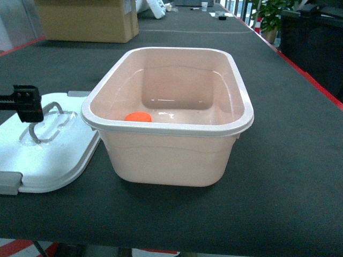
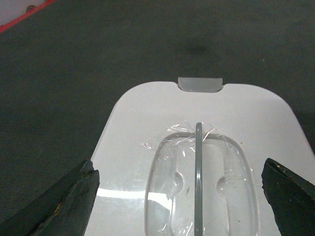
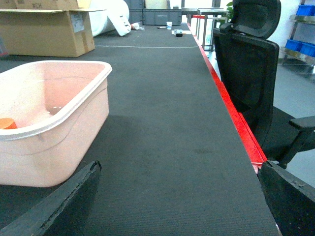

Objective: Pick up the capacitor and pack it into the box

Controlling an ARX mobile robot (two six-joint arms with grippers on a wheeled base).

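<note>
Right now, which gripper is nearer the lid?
Left. The left gripper hangs open directly over the lid, fingers either side of its handle. The right gripper is open beyond the box, away from the lid.

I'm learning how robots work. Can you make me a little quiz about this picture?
1. True or false: the capacitor is inside the box.
2. What is the left gripper over? A) the lid B) the cardboard box C) the office chair
3. Fill in: the lid lies to the box's ____ in the head view.

Key: 1 true; 2 A; 3 left.
</note>
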